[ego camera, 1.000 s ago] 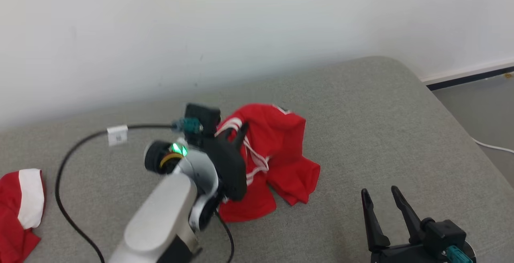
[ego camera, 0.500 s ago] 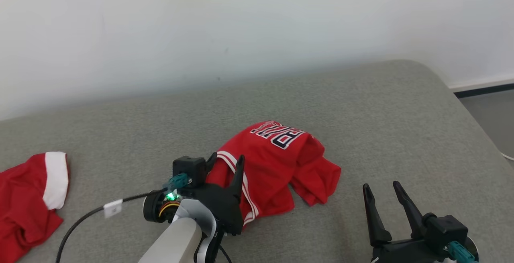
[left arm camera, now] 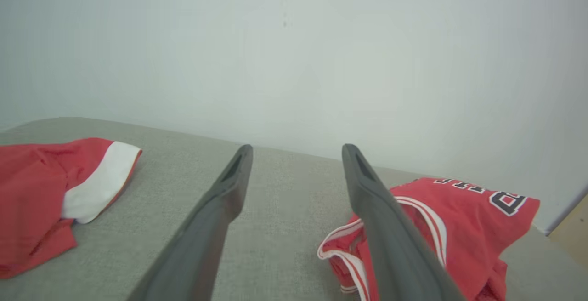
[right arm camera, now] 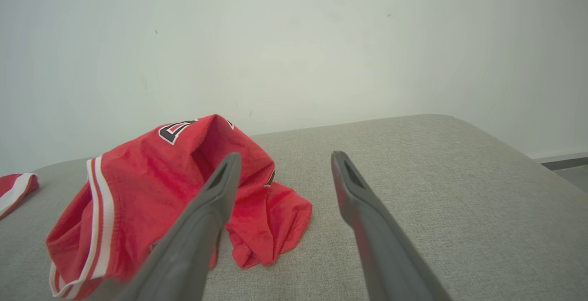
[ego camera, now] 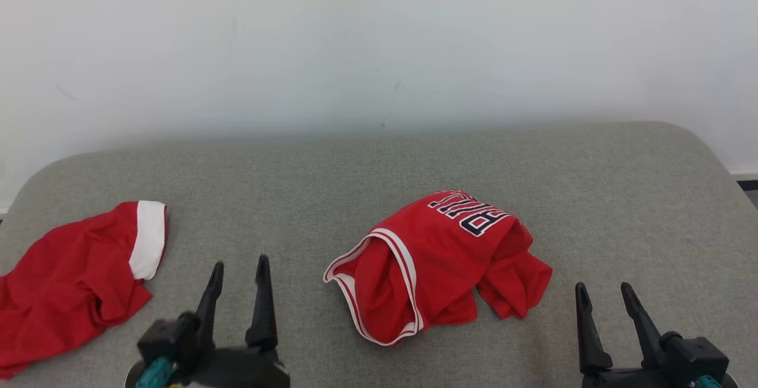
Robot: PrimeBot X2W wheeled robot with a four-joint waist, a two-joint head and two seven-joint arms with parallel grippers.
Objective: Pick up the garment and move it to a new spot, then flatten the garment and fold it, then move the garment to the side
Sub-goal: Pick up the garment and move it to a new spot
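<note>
With my left gripper (ego camera: pixel 240 261) and right gripper (ego camera: pixel 603 286) both wide open and empty at the bottom of the frame, the jersey (ego camera: pixel 435 269) lies crumpled at centre between them, and I could pinch several bunched layers together, so flattening only drags the heap.

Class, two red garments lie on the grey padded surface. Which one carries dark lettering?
The crumpled red jersey with striped trim at the centre; its lettering shows on top. The other red garment, at the left, has only a plain white band.

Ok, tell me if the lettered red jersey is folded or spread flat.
Neither: crumpled. The jersey lies bunched in a heap, its striped opening gaping and its fabric lumped unevenly.
</note>
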